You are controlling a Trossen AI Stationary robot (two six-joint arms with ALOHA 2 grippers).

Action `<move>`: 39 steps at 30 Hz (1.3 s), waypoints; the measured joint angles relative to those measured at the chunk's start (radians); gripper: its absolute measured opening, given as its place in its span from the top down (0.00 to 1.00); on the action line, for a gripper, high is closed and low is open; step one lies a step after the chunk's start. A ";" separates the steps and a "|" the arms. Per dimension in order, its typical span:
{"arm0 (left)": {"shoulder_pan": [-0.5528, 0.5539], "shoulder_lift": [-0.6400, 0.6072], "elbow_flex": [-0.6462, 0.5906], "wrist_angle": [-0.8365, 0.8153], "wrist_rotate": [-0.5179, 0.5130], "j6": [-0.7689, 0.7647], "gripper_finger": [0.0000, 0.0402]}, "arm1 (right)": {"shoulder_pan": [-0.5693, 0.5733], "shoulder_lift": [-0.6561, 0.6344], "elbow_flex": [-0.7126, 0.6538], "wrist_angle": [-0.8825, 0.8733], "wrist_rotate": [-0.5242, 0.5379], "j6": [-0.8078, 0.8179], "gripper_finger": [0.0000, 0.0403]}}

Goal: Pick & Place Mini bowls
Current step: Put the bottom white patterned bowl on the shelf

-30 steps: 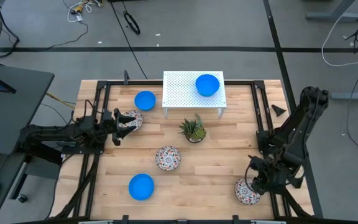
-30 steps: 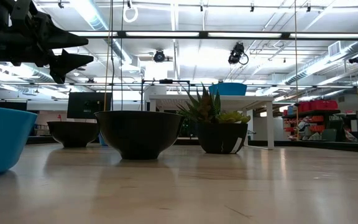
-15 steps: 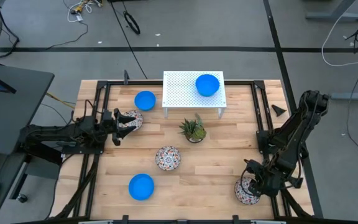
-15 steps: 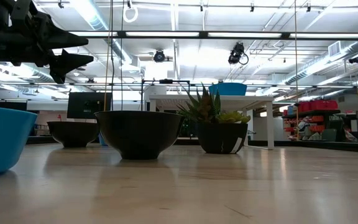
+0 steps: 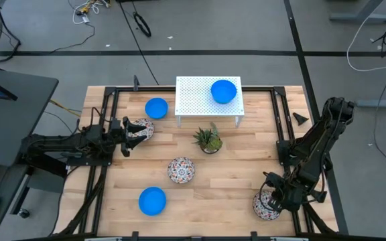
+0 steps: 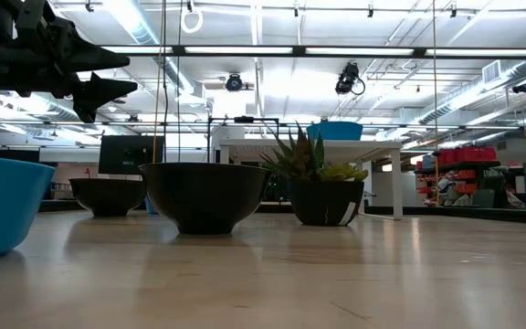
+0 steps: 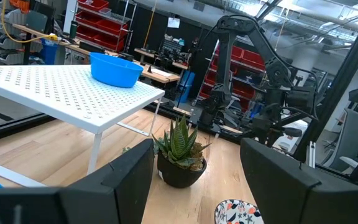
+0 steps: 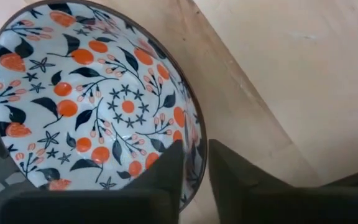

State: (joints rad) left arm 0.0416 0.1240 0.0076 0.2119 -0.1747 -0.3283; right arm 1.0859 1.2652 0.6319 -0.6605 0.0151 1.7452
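Three floral mini bowls show in the high view. One (image 5: 265,207) sits near the table's near right corner, with my right gripper (image 5: 274,199) closing on its rim. One (image 5: 181,170) stands mid-table. One (image 5: 141,128) lies under my left gripper (image 5: 127,131), which hovers level above it, open (image 7: 194,186) and touching nothing. One blue bowl (image 5: 224,91) rests on the white perforated shelf (image 5: 193,100). Another (image 5: 156,108) is left of the shelf, and a third (image 5: 152,201) is near the front. My right gripper is closing on the floral bowl's rim (image 8: 196,146), on the bowl's far right side. One finger (image 8: 166,171) is inside the bowl and the other (image 8: 229,171) outside, and they come from above, pointing steeply down. The bowl rests upright on the table.
A small potted plant (image 5: 208,139) stands in front of the shelf, between the two arms. Black frame rails (image 5: 106,167) run along the table's left and right sides. Bare wood lies between the mid-table bowl and the right arm.
My right gripper has sunk onto the near right floral bowl, and the arm has folded lower. The bowl has stayed where it was.
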 joint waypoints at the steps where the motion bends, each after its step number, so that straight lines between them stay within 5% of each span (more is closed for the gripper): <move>1: 0.000 0.000 0.000 0.000 0.000 0.000 0.39 | 0.000 0.000 0.000 0.001 -0.001 0.000 0.88; 5: 0.000 0.000 0.000 0.000 0.000 0.000 0.39 | -0.001 -0.004 0.004 0.017 0.001 -0.003 0.97; 21: 0.000 0.000 0.000 0.000 0.000 0.000 0.39 | -0.069 -0.081 0.101 -0.085 -0.093 -0.024 0.99; 39: 0.000 0.000 0.000 0.000 0.000 0.000 0.39 | -0.430 -0.095 0.498 -0.431 -0.165 -0.030 1.00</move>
State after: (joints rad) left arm 0.0418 0.1240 0.0074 0.2119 -0.1747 -0.3279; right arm 0.6561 1.1706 1.1300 -1.0913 -0.1503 1.7149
